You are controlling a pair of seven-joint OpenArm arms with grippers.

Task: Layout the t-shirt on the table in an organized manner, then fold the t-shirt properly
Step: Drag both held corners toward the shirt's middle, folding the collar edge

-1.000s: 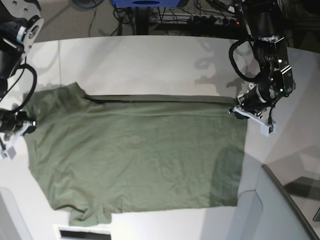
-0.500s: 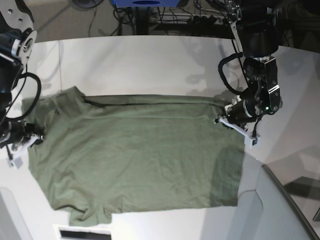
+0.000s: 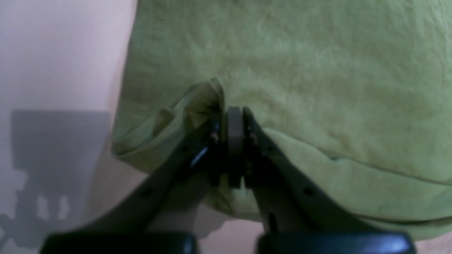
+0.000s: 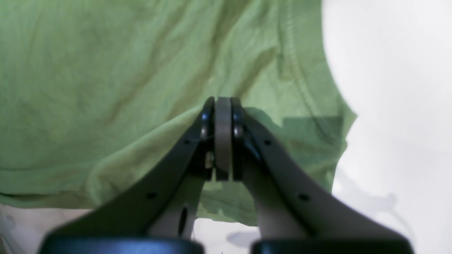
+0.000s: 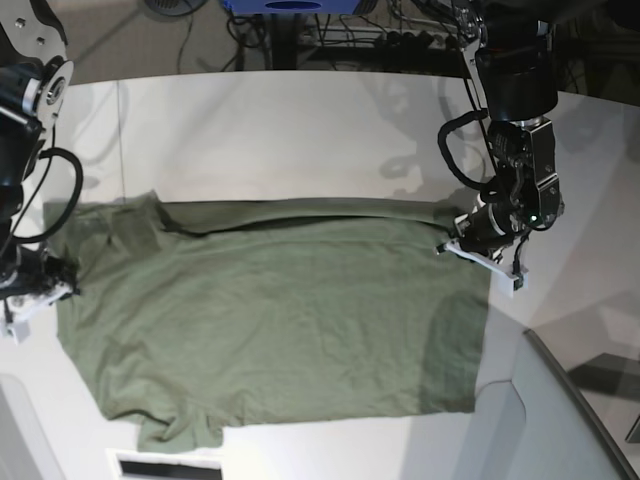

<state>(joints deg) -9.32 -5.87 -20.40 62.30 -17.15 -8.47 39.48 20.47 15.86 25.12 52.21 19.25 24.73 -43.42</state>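
Cloth is lying spread across the white surface (image 5: pixel 300 130), between the two arms. At the left of the base view, the right pincer (image 5: pixel 40 290) is sitting at the edge of the t-shirt (image 5: pixel 280 310), near the sleeve and shoulder end. In its wrist view the right pincer (image 4: pixel 223 106) is showing both jaws pressed together on a fold of the green fabric, with the t-shirt (image 4: pixel 106 70) stretching away ahead of the tips and to their left, and bare surface (image 4: pixel 395 106) lying off to their right. A stitched hem is running just right of the tips.

At the right of the base view, the left pincer (image 5: pixel 470 245) is resting on the shirt's far corner. In its wrist view the left pincer (image 3: pixel 231 116) is likewise clamping a bunched ridge of the t-shirt (image 3: pixel 317 70), which is puckering up just left of the tips, with bare surface (image 3: pixel 60 63) lying beyond.
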